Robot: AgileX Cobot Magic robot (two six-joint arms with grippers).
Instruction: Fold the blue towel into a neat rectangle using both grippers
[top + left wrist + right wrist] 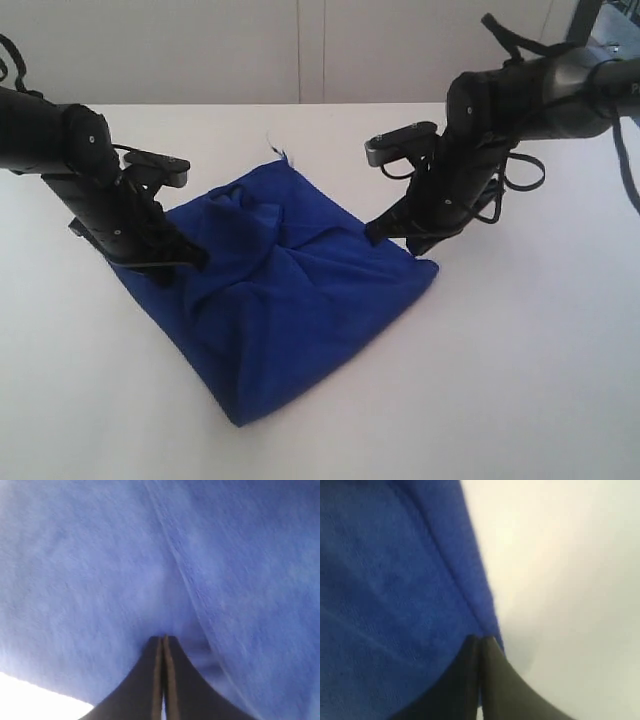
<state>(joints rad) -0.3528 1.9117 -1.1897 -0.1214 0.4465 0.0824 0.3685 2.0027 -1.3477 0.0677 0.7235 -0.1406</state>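
The blue towel (290,300) lies rumpled on the white table, roughly diamond-shaped, with creases running towards its middle. A small dark blue tag (272,142) sticks out at its far corner. My left gripper (200,256) is shut on the towel's left side, where the cloth bunches up around the tips. In the left wrist view the closed gripper (163,639) presses into the towel (100,570), which fills most of the frame. My right gripper (374,234) is shut at the towel's right edge. The right wrist view shows that gripper (480,639) closed at the hem of the towel (385,580).
The white table (520,380) stretches bare to the right and front of the towel; it also shows beside the hem (570,580). A pale wall stands behind the table's far edge. Black cables hang from the right arm (520,170).
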